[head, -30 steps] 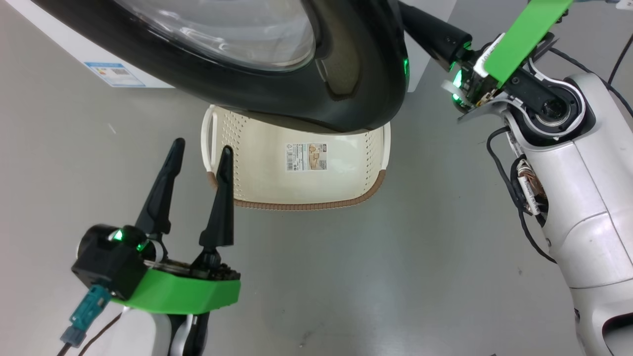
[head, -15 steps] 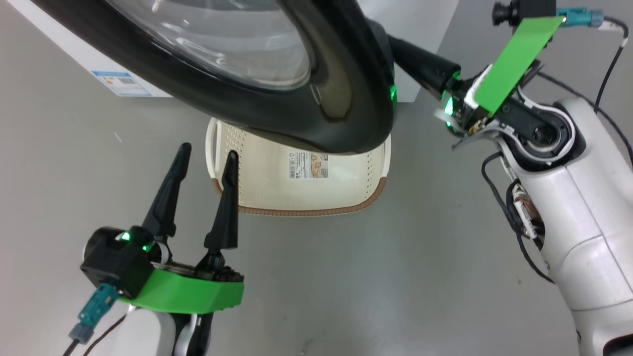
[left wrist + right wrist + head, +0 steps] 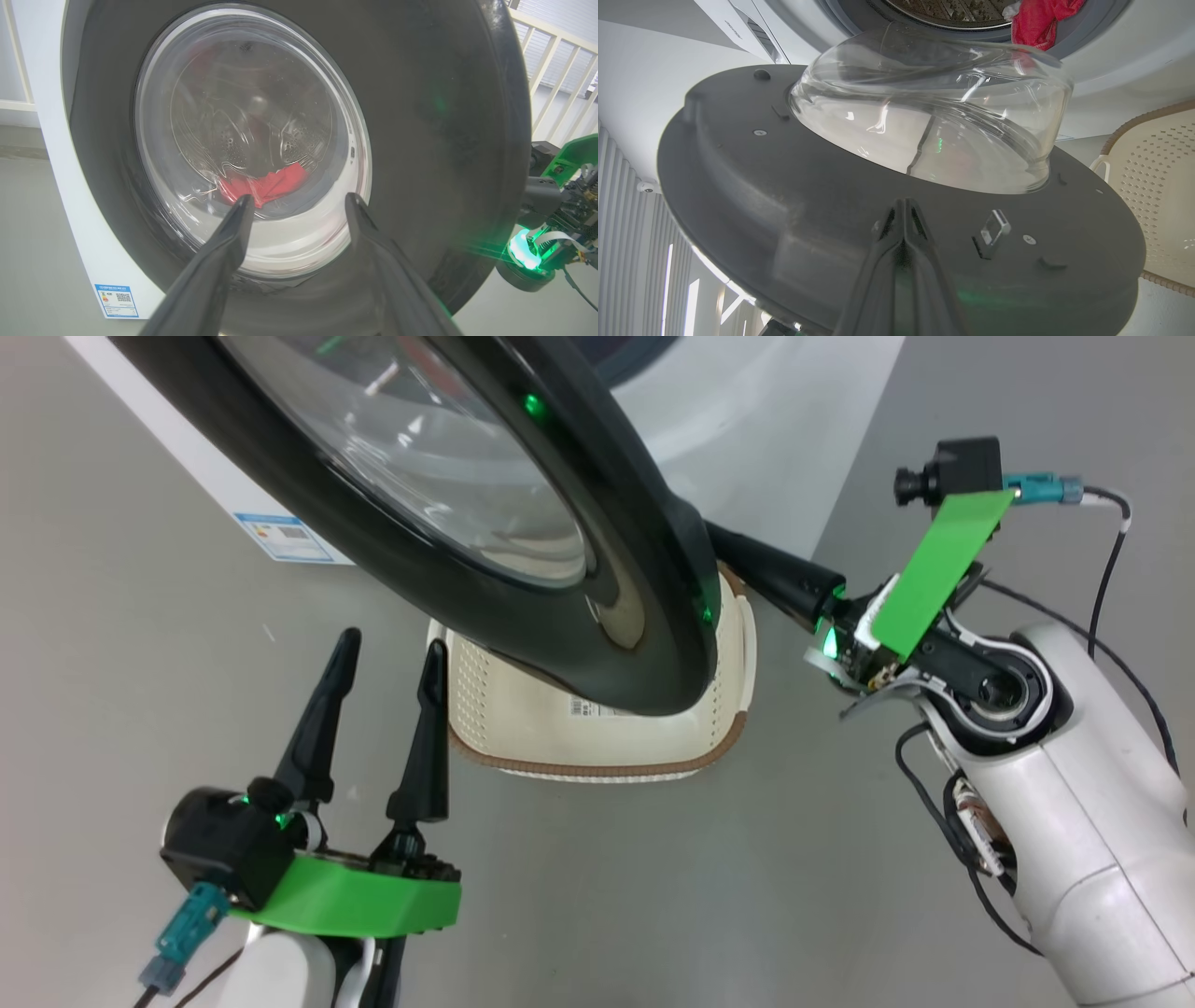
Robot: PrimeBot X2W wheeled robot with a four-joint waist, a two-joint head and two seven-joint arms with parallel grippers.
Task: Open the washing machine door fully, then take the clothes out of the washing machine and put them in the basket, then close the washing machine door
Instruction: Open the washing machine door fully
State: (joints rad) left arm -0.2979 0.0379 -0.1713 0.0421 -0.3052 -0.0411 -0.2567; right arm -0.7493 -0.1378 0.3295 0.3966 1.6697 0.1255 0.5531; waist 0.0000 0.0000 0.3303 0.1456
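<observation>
While the door [image 3: 672,653] stands only part open, the step in hand is the swing itself, and I judge the task barely begun. The clothes [image 3: 1041,21] lie in the drum [image 3: 952,9], with a red fold at its lip. The basket [image 3: 597,770] sits on the floor [image 3: 653,896] under the door's free edge, and the part I can see holds nothing.

My right gripper [image 3: 903,210] has its fingers pressed together into one blade and holds nothing. As far as I can tell, the tips lie against the door's grey inner face, just beside the latch [image 3: 994,231] and below the glass bowl [image 3: 924,116]. My left gripper [image 3: 390,644] is spread wide and empty, pointing at the door's outer face but apart from it.

To do this well I'd push on that flat grey face, never on the bowl, where the tips would likely skid. I'd stay out near the latch side, far from the hinge, so a light push turns the door. The push should follow the door's arc away from the washer [image 3: 775,420]. A straight shove would probably let the blade slide off the edge. I'd also move the left arm aside, since the door looks set to swing towards it. I can't tell whether the rim clears the basket, so I'd go slowly.
</observation>
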